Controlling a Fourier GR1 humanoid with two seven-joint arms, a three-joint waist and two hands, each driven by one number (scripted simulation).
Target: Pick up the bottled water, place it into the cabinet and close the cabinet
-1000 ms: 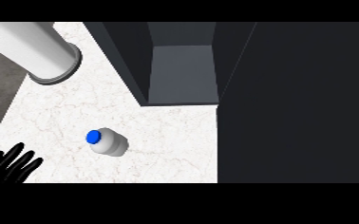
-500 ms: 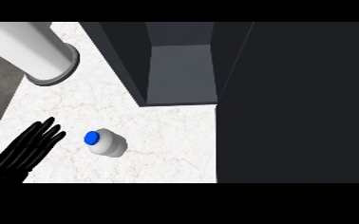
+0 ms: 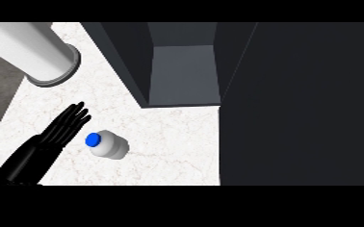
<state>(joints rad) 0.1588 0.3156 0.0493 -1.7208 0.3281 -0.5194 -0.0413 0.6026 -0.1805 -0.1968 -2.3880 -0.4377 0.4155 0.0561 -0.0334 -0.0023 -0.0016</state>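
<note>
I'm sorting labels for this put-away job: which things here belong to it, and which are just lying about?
Part of the job:
- bottled water, white with a blue cap
- cabinet, open
- left hand, fingers straight, beside the bottle

Just there:
- grey cylinder, at the far left
- counter, the marble top under the bottle
</note>
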